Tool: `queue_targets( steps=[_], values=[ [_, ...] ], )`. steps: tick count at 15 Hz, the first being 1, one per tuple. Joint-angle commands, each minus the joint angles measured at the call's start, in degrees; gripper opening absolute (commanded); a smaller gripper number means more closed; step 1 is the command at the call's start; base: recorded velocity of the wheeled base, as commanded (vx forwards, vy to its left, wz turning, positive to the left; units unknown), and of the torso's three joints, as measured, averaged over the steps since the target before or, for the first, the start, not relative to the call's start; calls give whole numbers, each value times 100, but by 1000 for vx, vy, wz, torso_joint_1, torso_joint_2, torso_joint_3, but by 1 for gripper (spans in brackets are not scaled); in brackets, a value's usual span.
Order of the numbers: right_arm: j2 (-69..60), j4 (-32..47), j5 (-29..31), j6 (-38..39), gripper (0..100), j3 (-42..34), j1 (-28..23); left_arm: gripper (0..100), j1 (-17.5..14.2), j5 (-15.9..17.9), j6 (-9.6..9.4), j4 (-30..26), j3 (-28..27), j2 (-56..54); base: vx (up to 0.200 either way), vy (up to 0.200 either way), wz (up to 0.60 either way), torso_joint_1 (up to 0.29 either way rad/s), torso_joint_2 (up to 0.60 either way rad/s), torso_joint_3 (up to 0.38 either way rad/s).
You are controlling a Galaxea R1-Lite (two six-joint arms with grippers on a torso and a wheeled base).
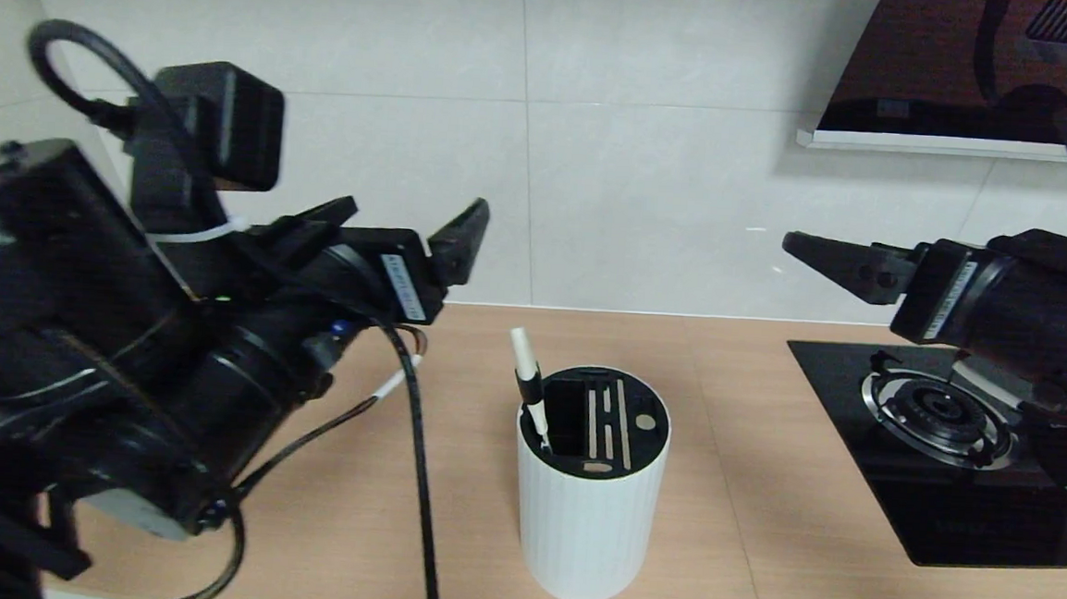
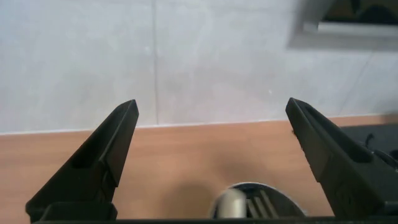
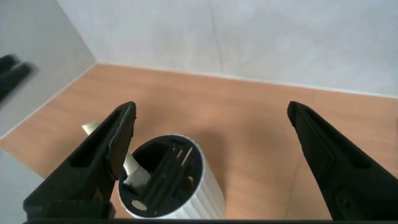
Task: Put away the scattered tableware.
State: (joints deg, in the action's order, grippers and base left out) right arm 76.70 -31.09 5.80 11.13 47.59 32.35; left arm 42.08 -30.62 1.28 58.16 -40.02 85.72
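A pale wooden counter [image 1: 760, 536] meets a white tiled wall, and over its left part the left gripper [image 2: 211, 106] hangs with its jaws wide apart. At centre stands a white ribbed holder [image 1: 586, 525]. A white-handled utensil [image 1: 529, 378] sits in its large left slot, nearly upright with the handle tip leaning left. Further right, the right gripper [image 3: 211, 109] is likewise spread open, near the hob [image 1: 949, 473].

White-handled utensil [image 1: 525, 355], tilted, in upright white ribbed holder [image 1: 586, 525]

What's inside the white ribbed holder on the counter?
One white-handled utensil leans out of the large opening in the holder. Its working end is hidden inside, so I cannot tell what kind it is. The narrow slots look empty.
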Motion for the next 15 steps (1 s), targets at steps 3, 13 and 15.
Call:
queue_targets(
  steps=[3,13,15],
  values=[
    [-1553,-47,-35,-243,100,-1226,-845,100,-1079,197,-225,-367,1023,-2139,0,0,0,0,0,0],
    [-6229,3003,-18,-928,100,-1903,-2163,100,-3048,1155,-444,-5333,1172,-7122,0,0,0,0,0,0],
    [-6897,3574,-62,-1051,100,-1973,-2497,100,-3452,1252,-444,-5930,1234,-7825,0,0,0,0,0,0]
  ],
)
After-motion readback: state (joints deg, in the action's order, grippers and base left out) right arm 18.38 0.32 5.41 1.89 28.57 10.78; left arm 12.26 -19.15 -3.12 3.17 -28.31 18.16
